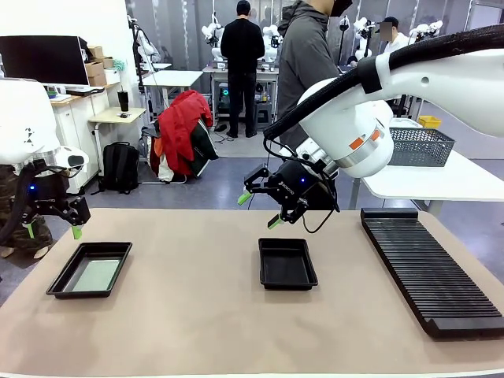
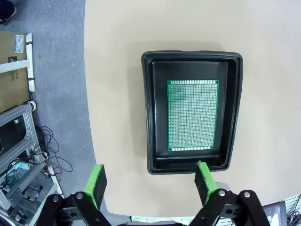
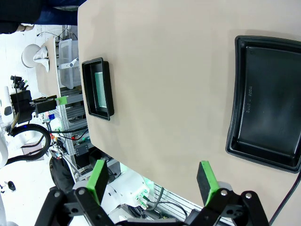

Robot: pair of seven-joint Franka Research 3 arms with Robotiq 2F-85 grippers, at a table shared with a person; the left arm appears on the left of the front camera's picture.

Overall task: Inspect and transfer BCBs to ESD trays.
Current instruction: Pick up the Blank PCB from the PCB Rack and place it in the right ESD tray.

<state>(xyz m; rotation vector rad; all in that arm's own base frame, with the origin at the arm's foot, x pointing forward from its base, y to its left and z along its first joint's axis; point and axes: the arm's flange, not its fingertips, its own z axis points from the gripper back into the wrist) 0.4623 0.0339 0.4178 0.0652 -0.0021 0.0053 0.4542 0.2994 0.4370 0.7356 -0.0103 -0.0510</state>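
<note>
Checked the table [image 1: 197, 323] from the front and both wrists. Found the left gripper [image 1: 53, 231] raised over the table's left side, just beyond the far left corner of the left ESD tray [image 1: 61, 272], jaws released and spread wide, grasping nothing. Confirmed from the left wrist: green pads [image 2: 96, 183] standing well apart, looking straight down on that tray, with one pad overlapping its near rim in the picture. Located one BCB [image 2: 193, 115] inside the left ESD tray, lying flat on the floor, edges square to the walls, with a margin of black floor on every side. Noted a green face covered in a fine grid of holes. Cannot tell the board's condition beyond that. Found the right gripper [image 1: 259, 209] reaching in from the right and hanging tilted above the table, just behind the far edge of the centre ESD tray [image 1: 287, 266], jaws likewise released, wide open and grasping nothing. Found the centre ESD tray bare inside, sitting flat near the middle of the table, well apart from the left one. Recorded a long black slotted rack [image 1: 429, 272] along the right side of the table, apart from both trays. Observed a person [image 1: 307, 55] in a grey hooded top standing at the far side, behind the right arm, hands hidden from view.
</note>
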